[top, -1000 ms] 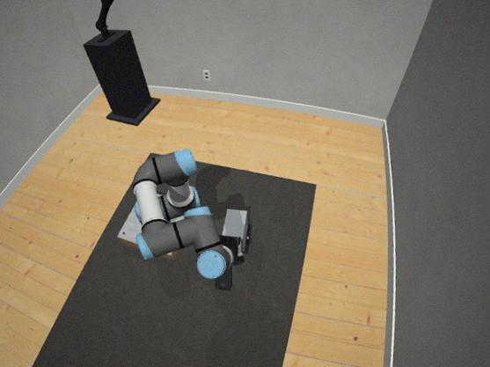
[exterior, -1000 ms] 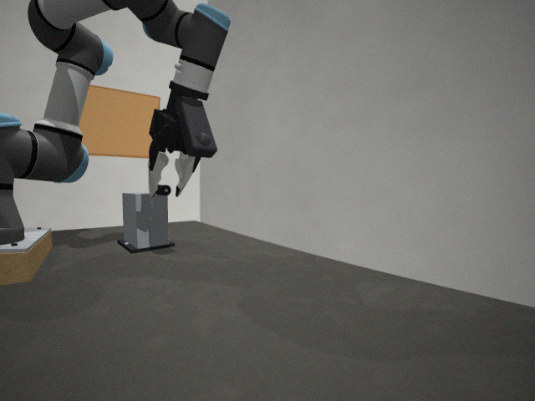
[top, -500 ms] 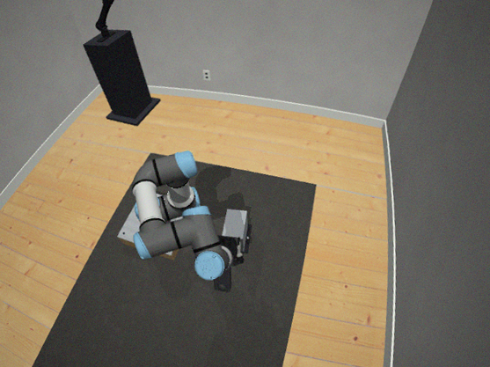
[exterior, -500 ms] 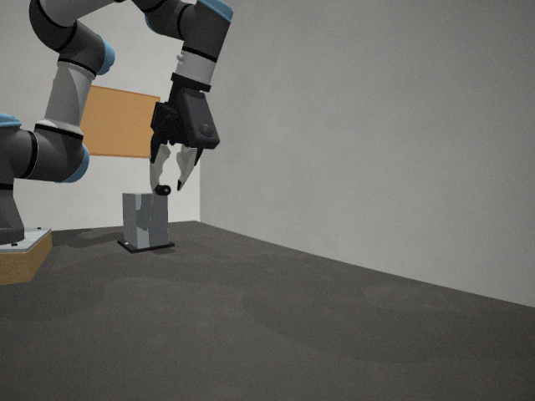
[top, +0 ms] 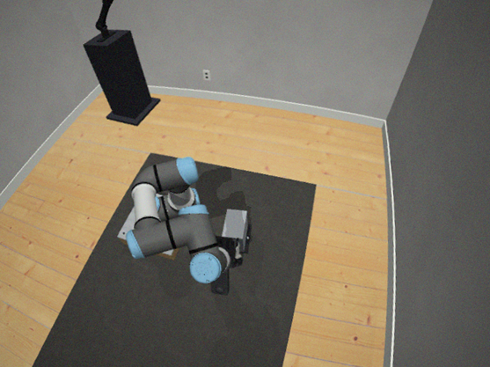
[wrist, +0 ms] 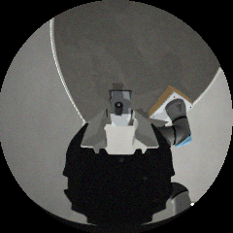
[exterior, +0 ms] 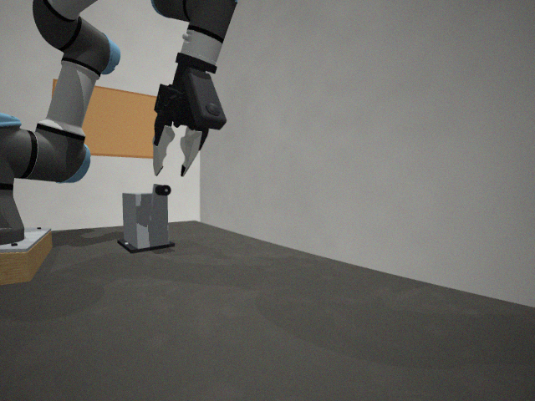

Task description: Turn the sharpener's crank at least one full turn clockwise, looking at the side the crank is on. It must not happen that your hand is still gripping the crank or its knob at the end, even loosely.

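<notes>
The sharpener (exterior: 145, 221) is a grey box on a black base plate on the dark mat. Its crank arm points up, with a black handle knob (exterior: 162, 190) at the top right corner. My gripper (exterior: 169, 171) hangs open just above the knob, fingertips apart and touching nothing. In the wrist view the knob (wrist: 116, 105) shows beyond the gap between my two pale fingers. In the top view the sharpener (top: 235, 226) stands right of the arm's wrist.
The arm's base sits on a wooden block (exterior: 22, 254) left of the sharpener. A grey wall (exterior: 367, 150) runs along the mat's right side. A black pedestal (top: 120, 76) with a dark arm stands far off on the wooden floor.
</notes>
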Robot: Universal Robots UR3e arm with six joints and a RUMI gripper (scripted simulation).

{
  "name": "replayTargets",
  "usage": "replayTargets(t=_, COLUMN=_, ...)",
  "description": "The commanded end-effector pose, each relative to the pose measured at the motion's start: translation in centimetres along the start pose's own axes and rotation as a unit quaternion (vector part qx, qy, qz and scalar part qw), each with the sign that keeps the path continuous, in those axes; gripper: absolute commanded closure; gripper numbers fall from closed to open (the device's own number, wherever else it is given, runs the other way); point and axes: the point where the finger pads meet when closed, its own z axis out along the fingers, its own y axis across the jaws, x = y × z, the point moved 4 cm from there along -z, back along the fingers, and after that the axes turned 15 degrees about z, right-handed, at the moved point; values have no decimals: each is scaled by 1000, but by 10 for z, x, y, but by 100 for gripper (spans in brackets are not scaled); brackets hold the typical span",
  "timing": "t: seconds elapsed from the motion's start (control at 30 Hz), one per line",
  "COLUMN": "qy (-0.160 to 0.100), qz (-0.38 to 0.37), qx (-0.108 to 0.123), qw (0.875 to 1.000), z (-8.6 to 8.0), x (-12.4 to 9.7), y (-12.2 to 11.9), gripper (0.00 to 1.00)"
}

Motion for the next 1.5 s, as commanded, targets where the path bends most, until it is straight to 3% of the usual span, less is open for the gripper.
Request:
replayTargets(t=0.0, qy=-1, qz=0, qx=-2, qw=1000, z=-15, x=0, y=-1, gripper=68)
replayTargets(t=0.2, qy=-1, qz=0, qx=-2, qw=1000, z=-31, x=0, y=-1, gripper=68)
replayTargets(t=1.47, qy=-1, qz=0, qx=-2, qw=1000, z=-31, x=0, y=-1, gripper=68)
